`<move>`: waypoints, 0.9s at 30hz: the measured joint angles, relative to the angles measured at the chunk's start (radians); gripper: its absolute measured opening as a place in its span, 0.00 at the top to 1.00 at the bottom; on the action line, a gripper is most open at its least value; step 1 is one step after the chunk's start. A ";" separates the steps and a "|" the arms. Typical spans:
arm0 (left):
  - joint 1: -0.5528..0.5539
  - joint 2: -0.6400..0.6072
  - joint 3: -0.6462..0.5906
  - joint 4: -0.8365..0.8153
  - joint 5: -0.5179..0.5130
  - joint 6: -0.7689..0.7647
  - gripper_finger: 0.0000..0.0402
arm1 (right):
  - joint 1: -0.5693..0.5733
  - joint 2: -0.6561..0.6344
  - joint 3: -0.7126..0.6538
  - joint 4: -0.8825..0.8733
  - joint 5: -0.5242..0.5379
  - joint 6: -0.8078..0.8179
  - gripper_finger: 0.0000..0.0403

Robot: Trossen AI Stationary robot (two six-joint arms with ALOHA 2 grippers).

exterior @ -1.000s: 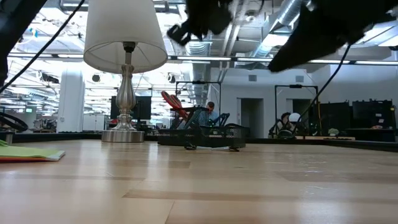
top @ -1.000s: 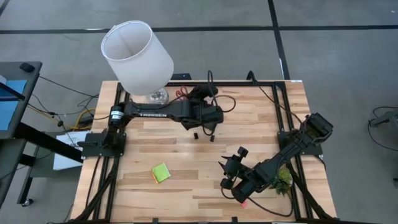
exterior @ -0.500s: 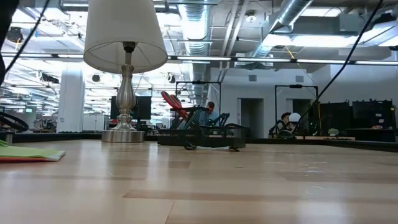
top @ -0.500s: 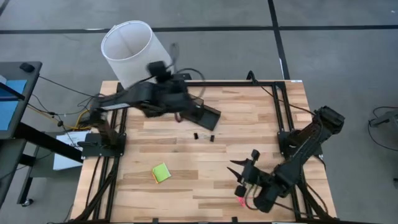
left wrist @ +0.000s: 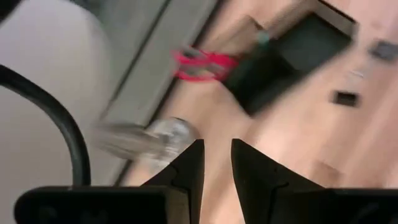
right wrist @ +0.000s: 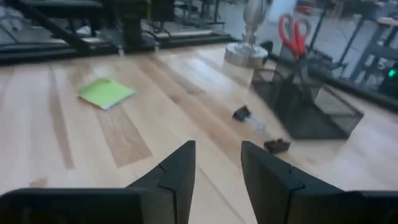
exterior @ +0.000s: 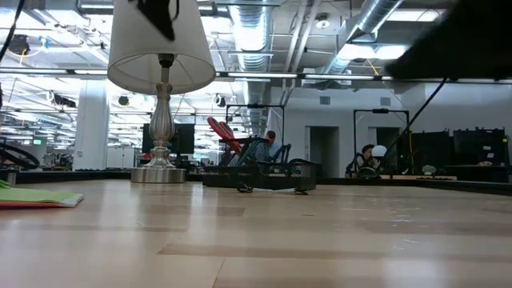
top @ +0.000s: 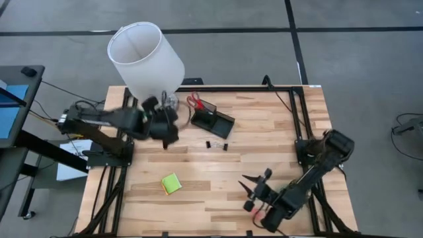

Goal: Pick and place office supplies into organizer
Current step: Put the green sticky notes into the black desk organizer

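The black organizer [top: 213, 120] stands at the table's far middle, with the red-handled scissors [top: 195, 101] upright in its cup section, handles up. Two small black clips [top: 208, 144] [top: 225, 147] lie on the wood just nearer than it. A lime-green sticky-note pad [top: 171, 184] lies flat at the near left. A small pink-red piece [top: 259, 213] lies by the near edge, beside my right arm. My left gripper [top: 169, 134] hangs open and empty over the far left, by the lamp's base. My right gripper [top: 256, 180], open and empty, points toward the organizer from the near right.
A white-shaded lamp [top: 145, 59] stands at the far left corner, its metal base [left wrist: 163, 135] just ahead of my left fingers. Black frame rails run along both side edges of the table. Bare wood lies between the pad and the clips.
My left gripper has drawn back from over the organizer toward the table's left edge, rolling as it went, and now hangs by the lamp base. My right gripper has swung a little toward the near edge. The supplies have stayed where they were.
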 joint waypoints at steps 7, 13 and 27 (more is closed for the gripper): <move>-0.188 -0.035 -0.348 0.465 0.065 -0.044 0.82 | -0.094 0.101 0.064 0.066 -0.261 -0.115 0.70; -0.346 -0.031 -0.476 0.708 0.060 -0.140 0.82 | -0.158 0.082 0.143 0.071 -0.343 -0.341 0.70; -0.782 0.007 -0.486 0.324 -0.065 -0.758 0.82 | -0.179 0.079 0.151 0.076 -0.337 -0.422 0.70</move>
